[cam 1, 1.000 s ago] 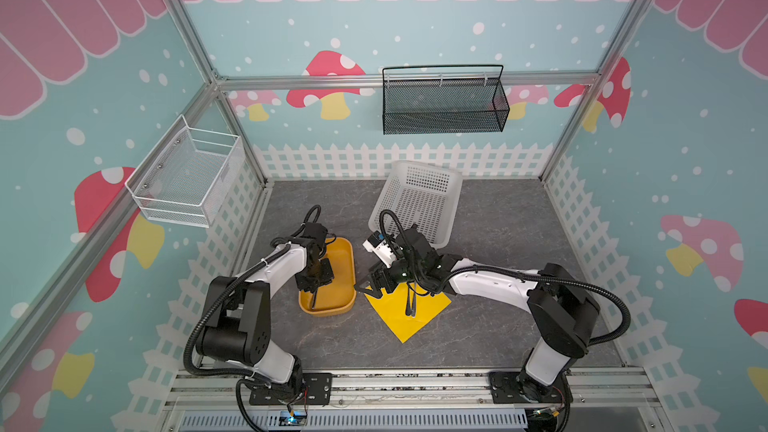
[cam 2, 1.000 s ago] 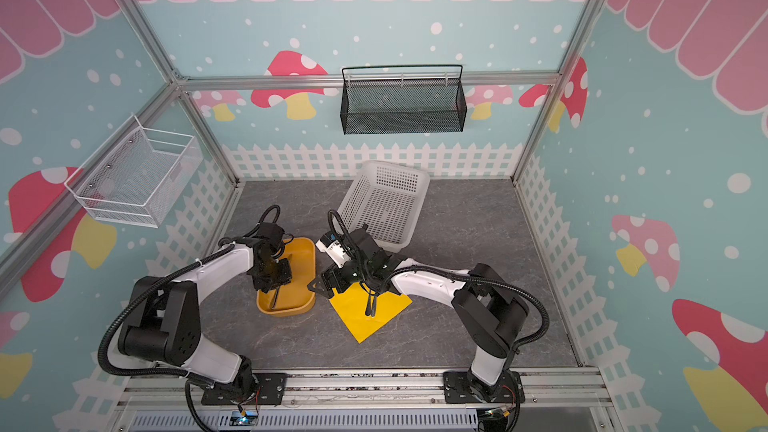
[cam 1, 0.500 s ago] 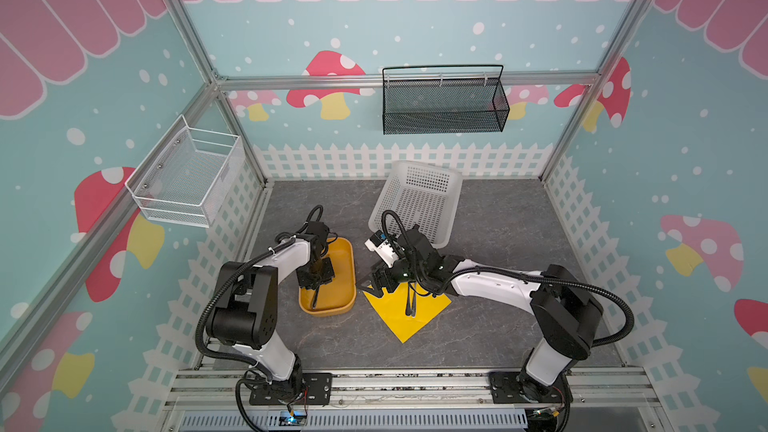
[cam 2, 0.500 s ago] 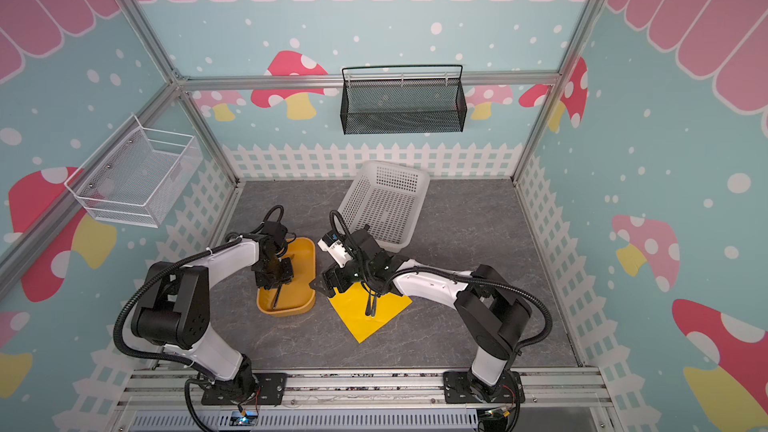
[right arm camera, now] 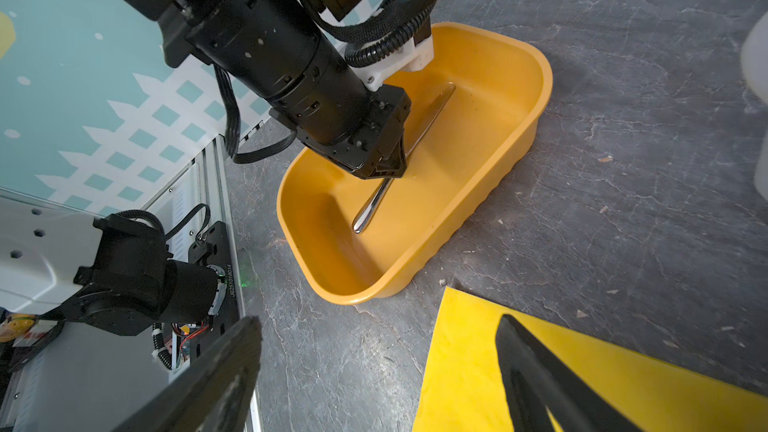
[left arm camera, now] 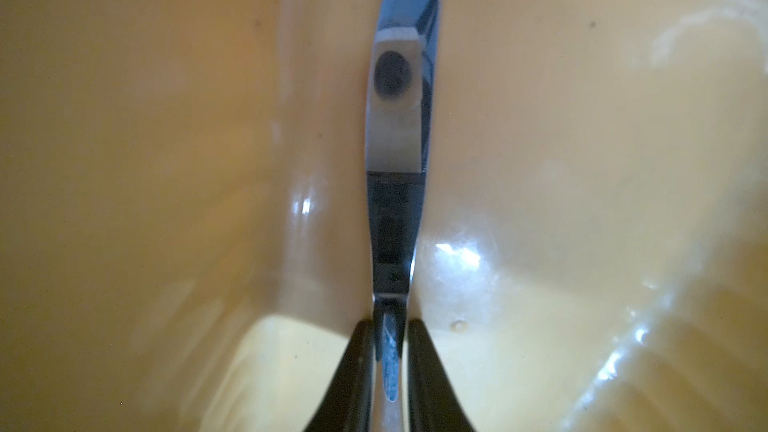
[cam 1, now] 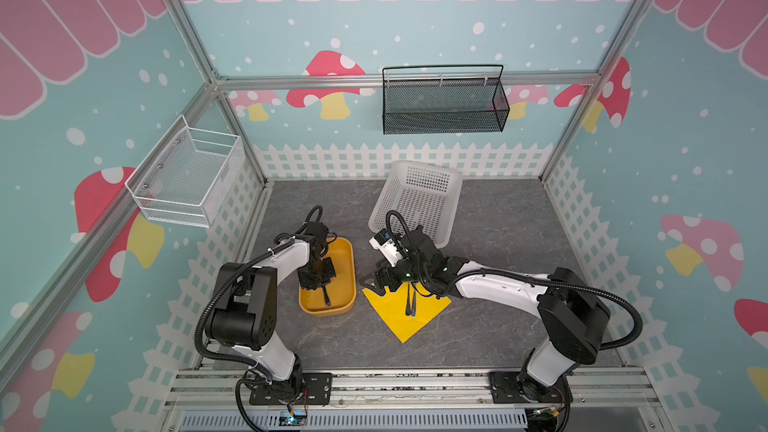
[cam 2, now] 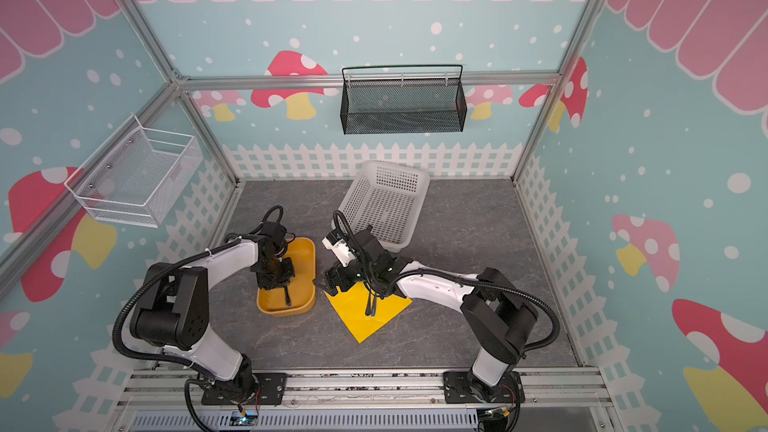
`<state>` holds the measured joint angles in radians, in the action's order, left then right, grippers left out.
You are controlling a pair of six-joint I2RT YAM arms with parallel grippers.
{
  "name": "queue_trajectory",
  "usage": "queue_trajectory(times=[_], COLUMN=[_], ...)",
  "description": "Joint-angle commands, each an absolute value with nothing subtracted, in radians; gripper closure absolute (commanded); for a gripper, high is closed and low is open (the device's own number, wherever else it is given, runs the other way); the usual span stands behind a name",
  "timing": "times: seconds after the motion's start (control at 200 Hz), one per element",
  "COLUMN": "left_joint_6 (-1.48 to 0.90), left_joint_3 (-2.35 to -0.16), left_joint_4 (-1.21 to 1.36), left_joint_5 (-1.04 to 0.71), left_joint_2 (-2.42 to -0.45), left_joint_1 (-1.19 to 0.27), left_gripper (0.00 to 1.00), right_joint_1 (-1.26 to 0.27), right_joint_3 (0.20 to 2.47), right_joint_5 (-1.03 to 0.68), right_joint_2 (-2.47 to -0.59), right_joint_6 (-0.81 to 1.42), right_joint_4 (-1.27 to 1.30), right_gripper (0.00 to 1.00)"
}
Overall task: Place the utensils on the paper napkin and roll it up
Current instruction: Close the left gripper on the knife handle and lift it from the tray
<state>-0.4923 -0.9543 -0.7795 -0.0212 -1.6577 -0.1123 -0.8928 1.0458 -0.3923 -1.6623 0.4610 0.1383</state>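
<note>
The left hand (right arm camera: 388,168) has narrowed inside the orange tray (right arm camera: 519,130) until its fingers (left arm camera: 353,367) seem to pinch the knife (right arm camera: 428,118), so the last piece looks ready to lift toward the paper napkin (right arm camera: 465,367), where the right hand (right arm camera: 376,322) hovers spread near two utensils (cam 1: 411,301).

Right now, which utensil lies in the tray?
The knife, straddled by the left gripper; the other two utensils lie on the napkin.

This is a robot lab cell dressed as a toy garden. Aluminium framing (cam 1: 193,41) holds mushroom-print walls (cam 1: 415,35) around a grey tabletop (cam 1: 498,243), with a mounting rail (cam 1: 395,384)
</note>
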Motion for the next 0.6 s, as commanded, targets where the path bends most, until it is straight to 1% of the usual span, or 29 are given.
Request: queue_trajectory(times=[0.0,0.16,0.375,0.595], left_joint_6=[-0.481,-0.433,-0.419,-0.415], left_joint_3=[-0.951,-0.986,-1.013,-1.026], left_joint_4=[-0.8,-0.896,-0.896,-0.882], left_joint_5=[-0.052,-0.045,-0.045,-0.036], left_joint_2=[-1.651,-1.669,-1.74,-1.765], left_joint_1=[-0.106,-0.106,-0.101,-0.1], left_gripper=[0.73,0.71,0.72,0.73], right_joint_1=[-0.899,-0.899,-0.899,-0.899], right_joint_3=[1.046,1.086,1.073,1.101], right_joint_5=[-0.386,-0.367,-0.332,-0.331], right_joint_2=[-1.646,-1.647,-1.63,-1.643], right_joint_6=[0.45,0.442,0.437,0.44], right_joint_4=[0.148,0.088,0.057,0.033], right_gripper=[0.1,0.1,0.1,0.1])
